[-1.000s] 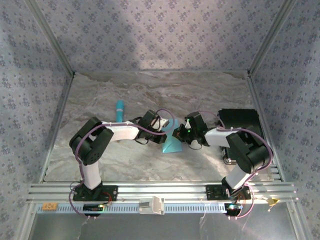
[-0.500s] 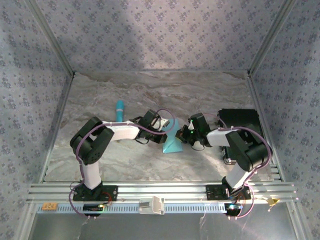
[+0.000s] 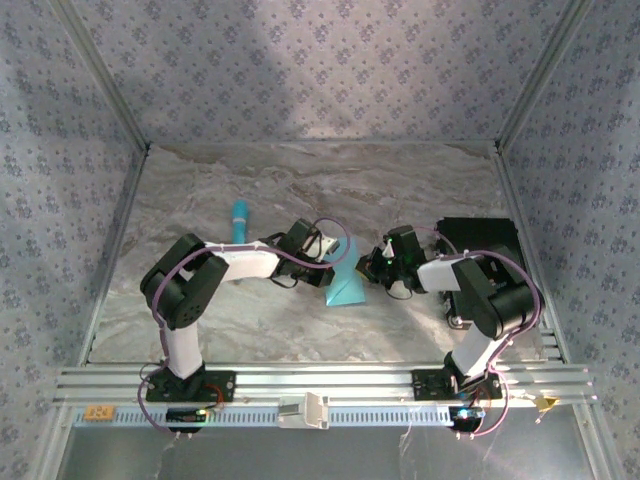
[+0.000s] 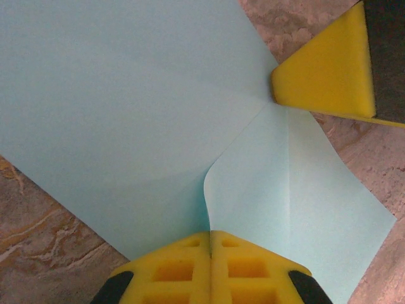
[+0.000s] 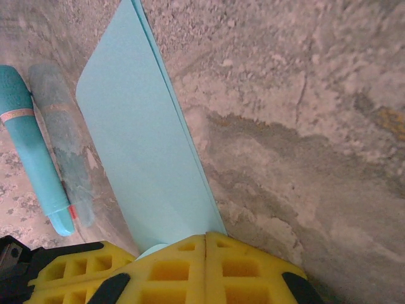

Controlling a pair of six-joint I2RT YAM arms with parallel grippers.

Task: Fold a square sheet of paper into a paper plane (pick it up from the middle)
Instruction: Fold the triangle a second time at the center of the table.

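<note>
Now the left gripper [image 4: 210, 235] is pinching the folded blue paper sheet [image 4: 126, 95], jaws shut; the right gripper [image 5: 206, 238] is shut and empty, pressing along the fold, at the middle of the desk [image 3: 300, 180] between both arms.

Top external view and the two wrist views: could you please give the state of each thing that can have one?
Light cyan-blue square sheet of paper: partly folded, creased, pinched by the left gripper.
Left gripper: shut on the paper.
Right gripper: shut, empty, its tips against the paper.
Slim turquoise pen-like stick: lying flat on the marble table, apart from both grippers.
</note>
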